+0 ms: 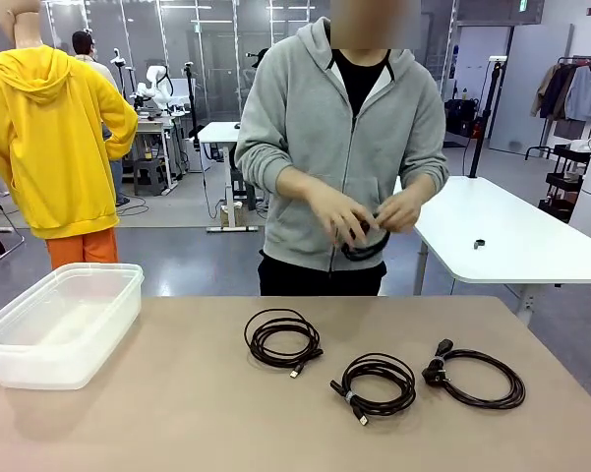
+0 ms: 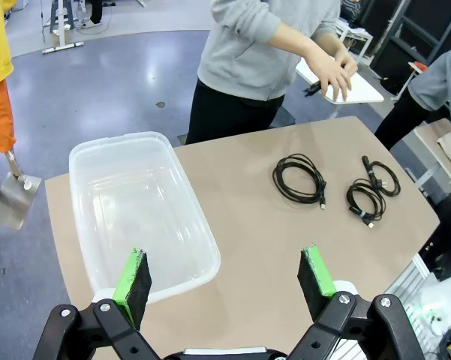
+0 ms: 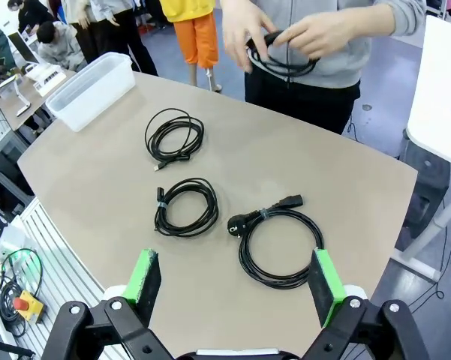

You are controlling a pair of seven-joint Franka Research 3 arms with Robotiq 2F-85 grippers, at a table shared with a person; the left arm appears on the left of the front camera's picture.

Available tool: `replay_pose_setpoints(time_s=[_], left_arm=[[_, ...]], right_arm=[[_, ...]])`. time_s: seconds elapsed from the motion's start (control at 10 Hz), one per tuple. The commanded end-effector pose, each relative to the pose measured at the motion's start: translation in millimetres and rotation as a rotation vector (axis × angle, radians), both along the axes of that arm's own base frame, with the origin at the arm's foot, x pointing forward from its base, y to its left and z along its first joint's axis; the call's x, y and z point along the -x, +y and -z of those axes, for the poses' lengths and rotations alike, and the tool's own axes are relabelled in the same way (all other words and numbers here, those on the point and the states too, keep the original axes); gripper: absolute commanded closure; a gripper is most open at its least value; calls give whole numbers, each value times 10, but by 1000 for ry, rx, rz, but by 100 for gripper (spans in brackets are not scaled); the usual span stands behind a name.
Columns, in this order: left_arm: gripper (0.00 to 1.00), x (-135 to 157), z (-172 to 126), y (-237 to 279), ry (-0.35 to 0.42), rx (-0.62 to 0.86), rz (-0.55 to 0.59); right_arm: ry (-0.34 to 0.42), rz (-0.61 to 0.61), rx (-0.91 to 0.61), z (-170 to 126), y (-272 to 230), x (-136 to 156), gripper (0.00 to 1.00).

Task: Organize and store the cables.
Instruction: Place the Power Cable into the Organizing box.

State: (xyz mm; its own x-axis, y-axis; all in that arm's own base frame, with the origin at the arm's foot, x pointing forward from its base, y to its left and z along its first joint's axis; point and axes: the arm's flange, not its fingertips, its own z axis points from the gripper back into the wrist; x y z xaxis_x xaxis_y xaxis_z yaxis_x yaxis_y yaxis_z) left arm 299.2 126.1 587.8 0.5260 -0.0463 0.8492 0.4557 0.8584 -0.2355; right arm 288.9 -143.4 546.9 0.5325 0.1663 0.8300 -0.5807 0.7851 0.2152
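Tan table (image 1: pixel 177 428), rounded corners. Clear plastic bin (image 1: pixel 39 369) stands at the robot's left end. Three black coils lie apart in a loose row, centre to right. First cable (image 1: pixel 256 339) is nearest the bin. Second cable (image 1: pixel 352 397) lies closer to the robot's edge. Third cable (image 1: pixel 436 371) is rightmost, widest coil, with chunky plugs.

Lighting: bright, even, indoor, falling from overhead.
Shadows: faint and soft, tight under the coiled thin black cables (image 1: pixel 281 337) on the matte tan surface (image 1: pixel 177 413).
Glare: pale sheen on the clear plastic tub (image 2: pixel 135 202) just ahead of the left hand (image 2: pixel 223 274). Broad reflections on the polished grey-blue floor (image 2: pixel 97 82) beyond it.
Distortion: the surface edges bow in both wrist views.
Blur: slight smear on the person's fingers (image 1: pixel 339 211). Green pads (image 3: pixel 144 274) of the right hand (image 3: pixel 235 276) are sharp.
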Motion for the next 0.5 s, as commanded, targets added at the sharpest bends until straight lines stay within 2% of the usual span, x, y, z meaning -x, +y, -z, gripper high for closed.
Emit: replay_pose_setpoints(time_s=[0.0,0.4], left_arm=[[0,2,6,-1,-1,-4,16],[0,2,6,-1,-1,-4,16]], right_arm=[[-7,-14,7,2,-12,4,0],[-1,0,1,0,-4,2,0]])
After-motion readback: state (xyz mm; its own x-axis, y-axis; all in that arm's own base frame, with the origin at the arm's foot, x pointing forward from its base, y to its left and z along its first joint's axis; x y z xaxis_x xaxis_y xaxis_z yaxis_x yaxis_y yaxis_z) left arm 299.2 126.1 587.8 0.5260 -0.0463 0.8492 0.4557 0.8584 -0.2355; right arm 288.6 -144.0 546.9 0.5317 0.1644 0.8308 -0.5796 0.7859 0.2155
